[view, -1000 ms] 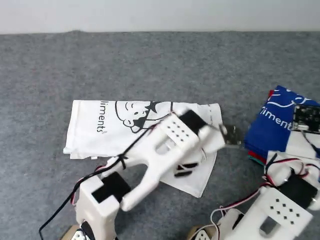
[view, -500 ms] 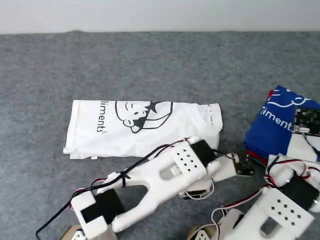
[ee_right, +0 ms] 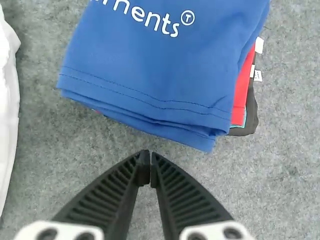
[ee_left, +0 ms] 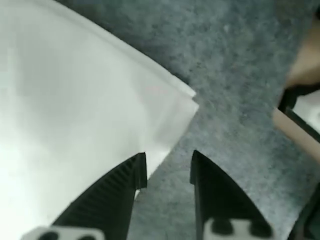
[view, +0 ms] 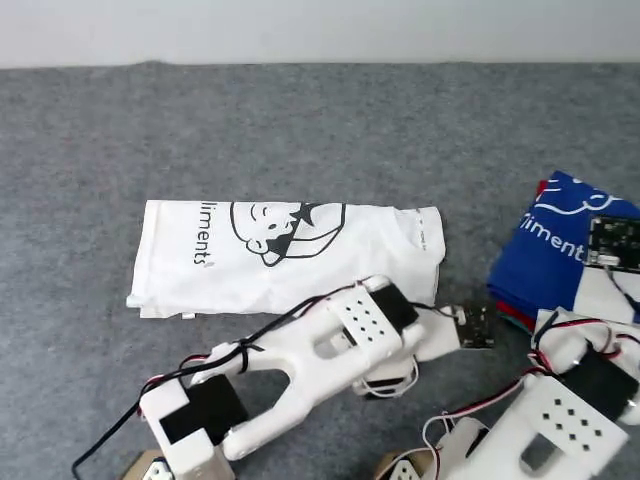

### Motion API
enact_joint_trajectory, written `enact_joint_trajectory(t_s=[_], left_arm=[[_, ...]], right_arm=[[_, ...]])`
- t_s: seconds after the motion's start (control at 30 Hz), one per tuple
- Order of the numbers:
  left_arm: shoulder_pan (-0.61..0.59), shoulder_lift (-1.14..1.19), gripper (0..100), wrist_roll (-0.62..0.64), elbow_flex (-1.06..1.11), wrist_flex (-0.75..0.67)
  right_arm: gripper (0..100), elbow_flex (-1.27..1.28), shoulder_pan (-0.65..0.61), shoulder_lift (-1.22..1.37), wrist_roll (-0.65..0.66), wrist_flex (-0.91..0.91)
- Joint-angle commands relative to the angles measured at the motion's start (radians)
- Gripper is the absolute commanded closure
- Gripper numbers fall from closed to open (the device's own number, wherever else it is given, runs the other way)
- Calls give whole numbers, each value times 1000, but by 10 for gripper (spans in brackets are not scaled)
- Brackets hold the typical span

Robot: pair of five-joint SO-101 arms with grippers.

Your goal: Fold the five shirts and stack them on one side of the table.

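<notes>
Left gripper [ee_left: 168, 167] is being held low over the near corner of the white shirt [ee_left: 75, 100]. Its jaws are a little apart and nothing is being pinched. One finger is sitting over the cloth edge, the other over the bare table [ee_left: 240, 75]. Right gripper [ee_right: 150, 161] is being held with its jaws pressed together on nothing, just short of the stack [ee_right: 165, 65], which is sitting at the right side of the table. A blue shirt is lying on top of it, with red and darker layers peeking out below.

The white shirt is lying mid-table as a long folded strip, to the left of the stack and not touching it.

Handling guess: it's thin, light and floppy, so no real weight is being dealt with. The layers are probably going to slide apart and sag if only the top one is being caught. The grey table looks fuzzy, so some drag is to be expected. Best bet is for the corner to be pinched through all layers, ideally with the end's other corner being taken too.
</notes>
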Motion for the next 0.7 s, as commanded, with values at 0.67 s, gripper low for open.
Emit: enact_joint_trajectory(t_s=[0.67], left_arm=[[-54,178,848,-5,-84,-91]], right_arm=[[987,-68,7,-25,9,67]])
